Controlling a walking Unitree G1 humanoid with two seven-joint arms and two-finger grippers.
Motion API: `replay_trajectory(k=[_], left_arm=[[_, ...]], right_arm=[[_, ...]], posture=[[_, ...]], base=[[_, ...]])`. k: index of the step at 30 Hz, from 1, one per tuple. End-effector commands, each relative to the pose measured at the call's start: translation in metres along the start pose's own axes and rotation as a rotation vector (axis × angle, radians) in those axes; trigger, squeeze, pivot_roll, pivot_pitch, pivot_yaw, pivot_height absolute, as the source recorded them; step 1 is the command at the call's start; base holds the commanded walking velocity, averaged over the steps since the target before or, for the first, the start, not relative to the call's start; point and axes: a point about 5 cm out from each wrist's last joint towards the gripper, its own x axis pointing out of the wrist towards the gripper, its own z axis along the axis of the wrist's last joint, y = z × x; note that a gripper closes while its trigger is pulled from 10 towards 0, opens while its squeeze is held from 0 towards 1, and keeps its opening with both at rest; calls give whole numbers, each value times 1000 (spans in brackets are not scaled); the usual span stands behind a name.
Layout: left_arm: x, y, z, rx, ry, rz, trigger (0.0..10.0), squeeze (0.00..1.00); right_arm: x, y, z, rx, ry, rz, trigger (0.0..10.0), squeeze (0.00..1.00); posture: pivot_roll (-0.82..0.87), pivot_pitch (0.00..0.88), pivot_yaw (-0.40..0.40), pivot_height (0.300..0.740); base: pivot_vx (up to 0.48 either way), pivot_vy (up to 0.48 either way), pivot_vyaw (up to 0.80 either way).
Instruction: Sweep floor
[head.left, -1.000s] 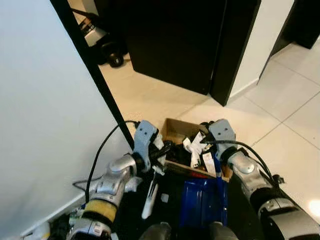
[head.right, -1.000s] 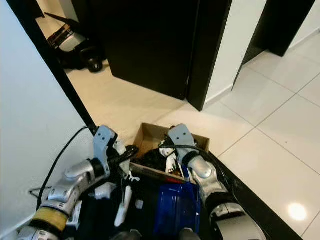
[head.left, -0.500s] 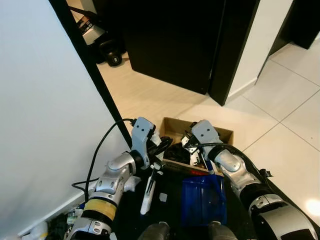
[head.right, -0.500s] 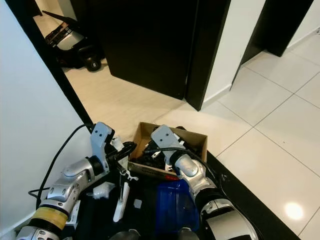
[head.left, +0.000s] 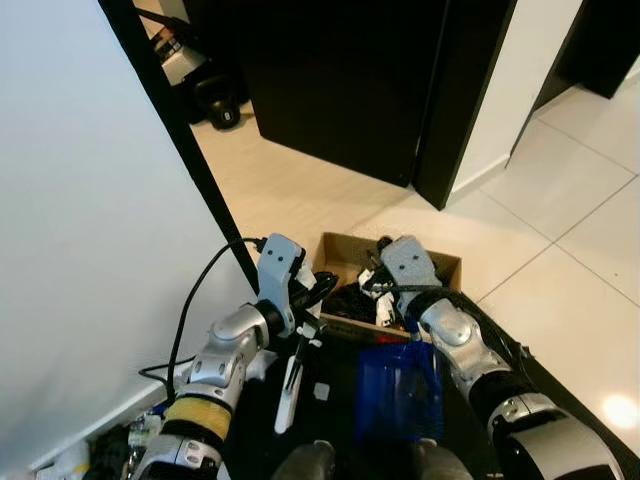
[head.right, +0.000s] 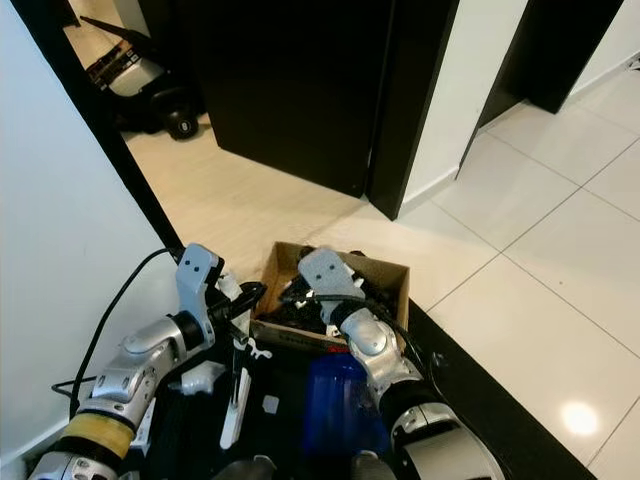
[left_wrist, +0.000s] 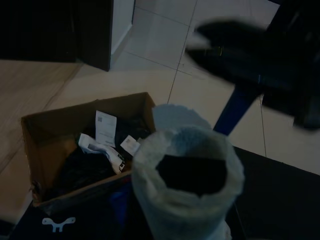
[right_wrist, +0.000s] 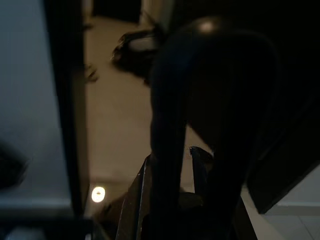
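White plastic, the brush hangs light and stiff in the left gripper, jaws clamped at its top. Right gripper over the box: jaws' state unclear. Grip the handle.

From the head, our two eye views look steeply down and forward; both share the cardboard box at lower centre, the black door across the top, and the white wall filling the left side. The right eye sits slightly to the side, so the box falls further left in its frame. Our left wrist view looks closely into the same box. Our right wrist view is dark, facing the doorway.
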Motion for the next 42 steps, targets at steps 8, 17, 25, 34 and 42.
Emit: replay_trajectory(k=[8,17,25,34,42], left_arm=[[3,-3,-1,-8,-13,7,10000,0],[3,-1,-1,-8,-17,17,10000,0],[5,-1,-3,5,-12,38,10000,0],[4,6,1,13,-15,54,10000,0],[12,11,5,29,-21,56,10000,0]], right_arm=[[0,6,7,2,-63,23,10000,0],[-19,27,-22,-86,102,257,10000,0],[-22,14,-31,-96,177,198,10000,0],[-22,6,-31,-13,179,173,10000,0],[-43,14,-52,-71,274,273,10000,0]], posture=[[149,150,45,740],[152,150,38,740],[153,151,38,740],[147,152,48,740],[148,157,48,740]], base=[[0,0,0],[0,0,0],[0,0,0],[0,0,0],[0,0,0]])
